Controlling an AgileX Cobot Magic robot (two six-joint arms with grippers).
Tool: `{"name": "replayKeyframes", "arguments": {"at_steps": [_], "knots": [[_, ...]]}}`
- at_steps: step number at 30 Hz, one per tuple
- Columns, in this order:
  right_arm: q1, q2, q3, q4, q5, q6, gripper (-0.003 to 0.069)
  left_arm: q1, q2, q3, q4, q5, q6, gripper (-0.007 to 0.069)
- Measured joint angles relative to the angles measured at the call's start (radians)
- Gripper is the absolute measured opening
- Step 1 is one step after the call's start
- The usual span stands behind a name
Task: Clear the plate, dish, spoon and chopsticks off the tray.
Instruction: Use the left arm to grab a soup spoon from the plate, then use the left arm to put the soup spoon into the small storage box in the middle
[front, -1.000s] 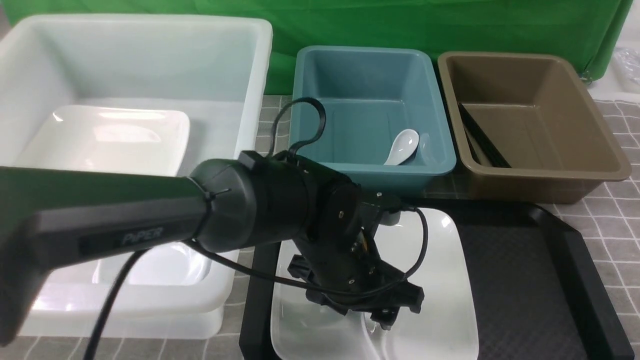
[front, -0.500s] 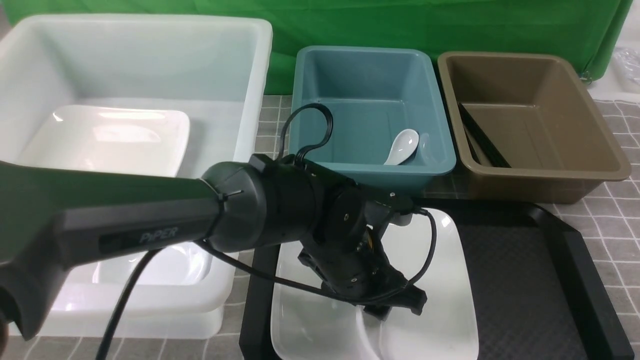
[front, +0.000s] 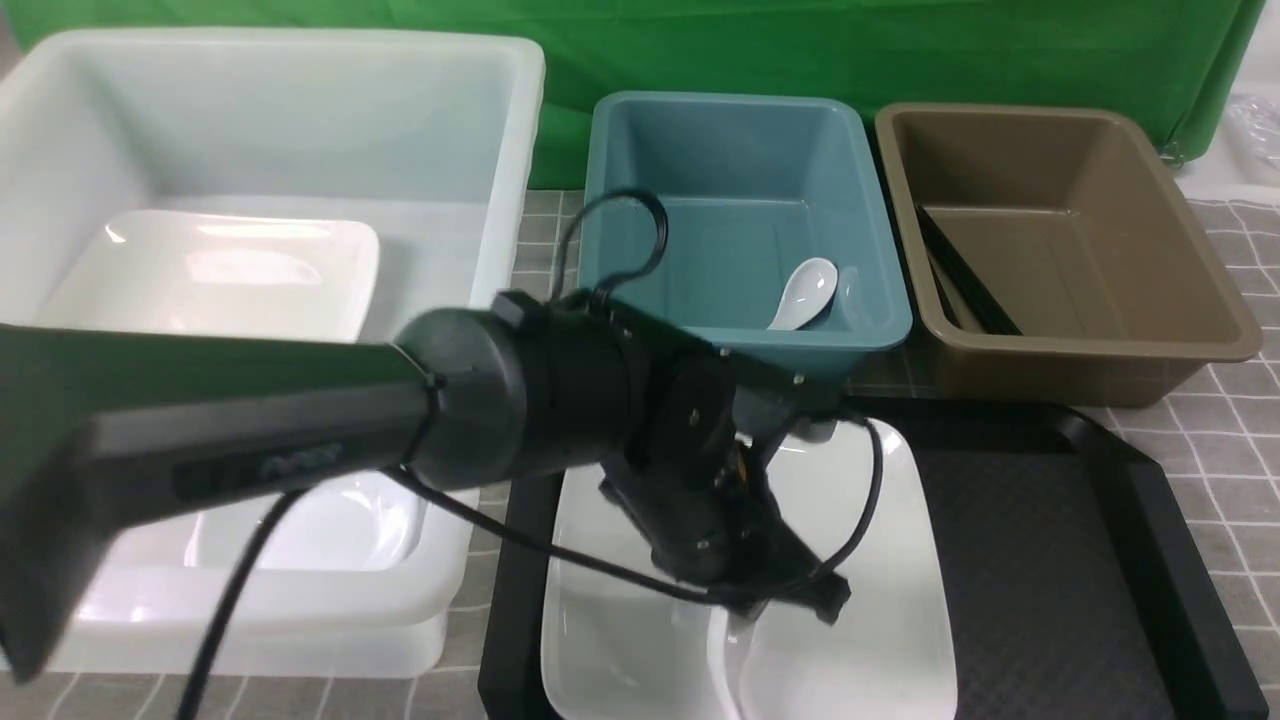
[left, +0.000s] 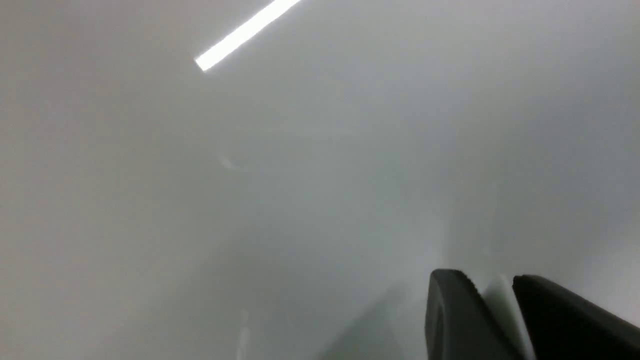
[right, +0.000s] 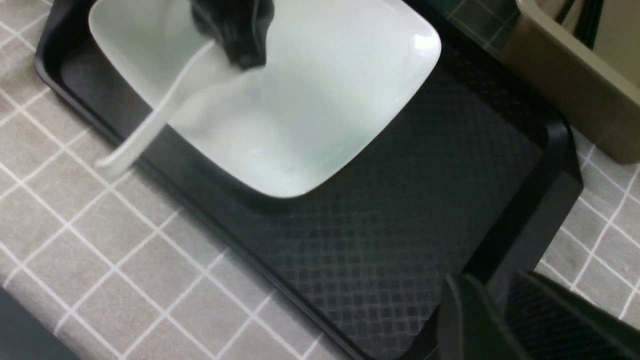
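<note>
Front and right-wrist cameras share the tray (front: 1040, 540); left wrist, pressed close, seemingly sees only plate (front: 900, 600).

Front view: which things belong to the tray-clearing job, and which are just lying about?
Job: tray, plate on it, spoon held by the left gripper, dish in the white tub, spoon in the teal tub, chopsticks in the brown tub.
Lying about: second plate in the white tub, checked cloth, green backdrop.

Two plates (front: 215, 275) (front: 900, 560), two spoons (front: 805, 290) (right: 150, 117), three tubs (front: 520, 150) (front: 720, 150) (front: 1100, 170) — one tray (front: 1050, 560), one chopstick pair (front: 965, 285).
</note>
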Motion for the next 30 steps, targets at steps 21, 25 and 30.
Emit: {"name": "replayKeyframes", "arguments": {"at_steps": [21, 25, 30], "knots": [[0.0, 0.0, 0.0, 0.111, 0.001, 0.051, 0.0165, 0.287, 0.368, -0.94, 0.272, -0.108, 0.165, 0.0127], [0.0, 0.0, 0.0, 0.127, -0.004, 0.051, 0.0165, 0.299, 0.439, -1.009, 0.22, -0.063, 0.34, 0.0127], [0.0, 0.001, 0.0, 0.13, -0.035, 0.037, 0.0165, 0.291, 0.439, -1.022, 0.204, -0.073, 0.371, 0.0127]]}}
